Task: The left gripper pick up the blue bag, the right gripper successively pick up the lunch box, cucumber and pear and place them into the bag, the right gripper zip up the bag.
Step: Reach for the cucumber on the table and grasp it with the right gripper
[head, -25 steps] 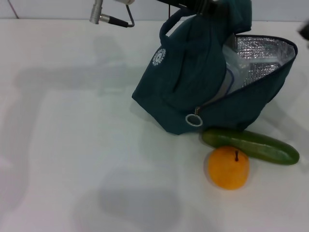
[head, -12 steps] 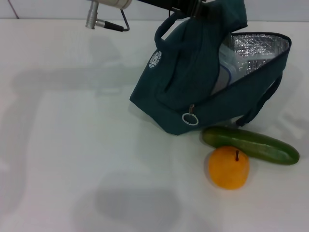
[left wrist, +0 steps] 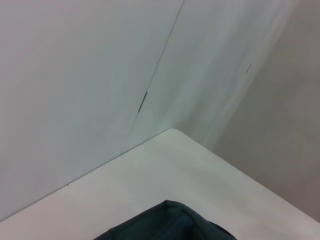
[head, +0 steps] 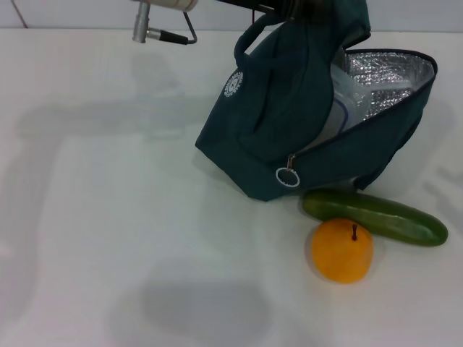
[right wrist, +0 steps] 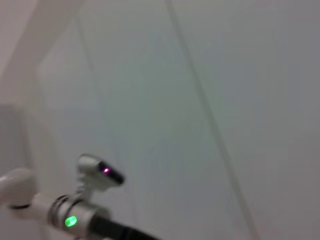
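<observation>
White table (head: 108, 181) under everything. Blue bag (head: 282, 123) tilted, mouth open, box (head: 346, 108) inside (partly hidden). Left gripper (head: 307, 9) at bag's top; can't tell fingers. Cucumber (head: 375, 217) in front of bag, touching pear (head: 342, 250).

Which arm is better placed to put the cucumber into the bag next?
Right: the left gripper is busy at the blue bag's top, and the cucumber lies on the robot's right side.
</observation>
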Available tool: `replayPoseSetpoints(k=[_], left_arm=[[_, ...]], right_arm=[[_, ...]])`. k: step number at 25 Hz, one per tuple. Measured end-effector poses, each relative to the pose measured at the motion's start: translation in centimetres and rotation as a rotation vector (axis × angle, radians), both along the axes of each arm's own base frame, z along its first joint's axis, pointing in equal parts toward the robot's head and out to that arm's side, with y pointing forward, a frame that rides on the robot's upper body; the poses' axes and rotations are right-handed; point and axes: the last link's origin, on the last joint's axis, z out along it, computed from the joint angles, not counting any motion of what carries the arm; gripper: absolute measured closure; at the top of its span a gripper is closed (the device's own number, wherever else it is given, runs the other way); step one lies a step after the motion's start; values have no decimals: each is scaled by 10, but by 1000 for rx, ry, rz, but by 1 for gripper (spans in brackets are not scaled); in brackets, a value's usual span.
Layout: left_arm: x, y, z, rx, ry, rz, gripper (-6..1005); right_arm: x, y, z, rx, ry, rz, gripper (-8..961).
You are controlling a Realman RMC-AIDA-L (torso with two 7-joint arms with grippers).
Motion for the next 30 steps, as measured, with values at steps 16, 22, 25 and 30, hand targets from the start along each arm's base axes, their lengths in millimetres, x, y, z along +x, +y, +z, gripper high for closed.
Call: replayPoseSetpoints(k=[16, 22, 25, 30], left_arm=[[-16, -1, 4, 21, -37, 32, 945], [-20, 2, 4, 38, -51, 45, 945], [-22, 2, 4, 41, -50, 46, 945], [-24, 2, 3, 40, -50, 52, 946]], right_arm=[[-63, 83, -5, -730, -630, -76, 275], [-78, 111, -34, -764, -854, -126, 199], [-91, 118, -52, -773, -960, -106, 204], [-111, 126, -72, -782, -1125, -96, 209]])
